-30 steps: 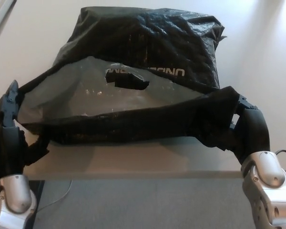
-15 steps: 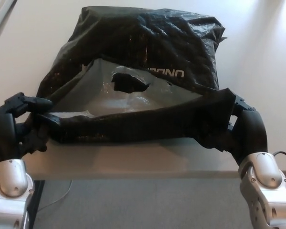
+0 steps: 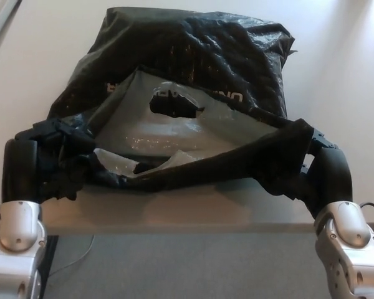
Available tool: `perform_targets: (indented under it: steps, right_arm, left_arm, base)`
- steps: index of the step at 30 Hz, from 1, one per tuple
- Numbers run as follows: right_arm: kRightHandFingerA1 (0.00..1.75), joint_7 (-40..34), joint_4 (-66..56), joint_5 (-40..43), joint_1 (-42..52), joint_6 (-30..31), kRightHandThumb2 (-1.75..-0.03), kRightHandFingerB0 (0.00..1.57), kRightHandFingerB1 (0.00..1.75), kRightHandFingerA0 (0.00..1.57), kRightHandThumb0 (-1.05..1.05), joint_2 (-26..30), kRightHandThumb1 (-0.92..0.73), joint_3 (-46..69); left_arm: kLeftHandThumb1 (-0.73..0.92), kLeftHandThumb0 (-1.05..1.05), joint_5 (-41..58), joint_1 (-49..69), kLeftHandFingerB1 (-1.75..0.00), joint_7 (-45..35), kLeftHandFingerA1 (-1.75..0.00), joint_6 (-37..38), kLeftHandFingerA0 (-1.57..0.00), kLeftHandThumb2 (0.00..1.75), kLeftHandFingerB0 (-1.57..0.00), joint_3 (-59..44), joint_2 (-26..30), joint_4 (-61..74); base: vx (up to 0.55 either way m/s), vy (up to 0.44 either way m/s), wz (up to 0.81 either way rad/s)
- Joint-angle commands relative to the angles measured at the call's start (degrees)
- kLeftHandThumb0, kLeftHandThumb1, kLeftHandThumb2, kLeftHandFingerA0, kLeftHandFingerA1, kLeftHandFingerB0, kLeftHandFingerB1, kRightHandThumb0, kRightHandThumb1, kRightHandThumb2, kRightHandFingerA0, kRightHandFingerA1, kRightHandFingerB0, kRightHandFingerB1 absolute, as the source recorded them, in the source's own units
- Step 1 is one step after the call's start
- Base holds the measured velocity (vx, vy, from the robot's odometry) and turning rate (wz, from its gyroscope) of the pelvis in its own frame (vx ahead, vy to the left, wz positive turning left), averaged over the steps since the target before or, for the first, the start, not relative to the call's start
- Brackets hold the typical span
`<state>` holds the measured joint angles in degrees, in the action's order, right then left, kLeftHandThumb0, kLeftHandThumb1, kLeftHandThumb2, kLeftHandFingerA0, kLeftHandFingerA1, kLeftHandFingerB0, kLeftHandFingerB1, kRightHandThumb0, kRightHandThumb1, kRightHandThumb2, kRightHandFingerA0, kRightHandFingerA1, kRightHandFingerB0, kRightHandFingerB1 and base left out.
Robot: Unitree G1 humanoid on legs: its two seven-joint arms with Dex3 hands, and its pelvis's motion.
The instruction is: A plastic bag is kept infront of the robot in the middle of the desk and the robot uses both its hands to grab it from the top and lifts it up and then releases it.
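Observation:
A large black plastic bag (image 3: 193,56) with white lettering stands in the middle of the white desk (image 3: 31,56), its mouth facing me and its grey inside showing. A handle cut-out (image 3: 172,104) shows in the far wall. My left hand (image 3: 40,159) is at the bag's near-left rim, its fingers curled into crumpled plastic. My right hand (image 3: 324,165) holds the near-right corner of the rim, which drapes over its fingers. The near rim sags between the two hands.
The desk's front edge (image 3: 187,227) runs just below the bag, with grey carpet (image 3: 187,268) beneath it. A thin cable (image 3: 75,258) lies on the floor at lower left. Bare desk shows on both sides of the bag.
My left hand has swung inward to the right and closed on the bag's rim, crumpling it. The near rim has slackened and dipped on the left. The right hand has barely moved.

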<state>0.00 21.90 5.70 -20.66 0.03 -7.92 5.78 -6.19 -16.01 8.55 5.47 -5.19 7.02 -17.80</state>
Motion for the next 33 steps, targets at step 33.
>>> perform_targets:
  steps: [33]
  right_arm:
    - [1.46, -0.1, -24.5, 9.7, -39.8, 13.8, -0.84, 1.0, 1.34, 1.22, -0.42, 10.8, -0.46, 6.4]
  left_arm:
    - [0.46, -0.25, -1.3, -31.1, -1.19, 2.0, -1.37, 10.1, -1.28, 0.9, -1.09, -2.1, 4.9, 6.0]
  base:
    - [0.0, 0.0, 0.0]
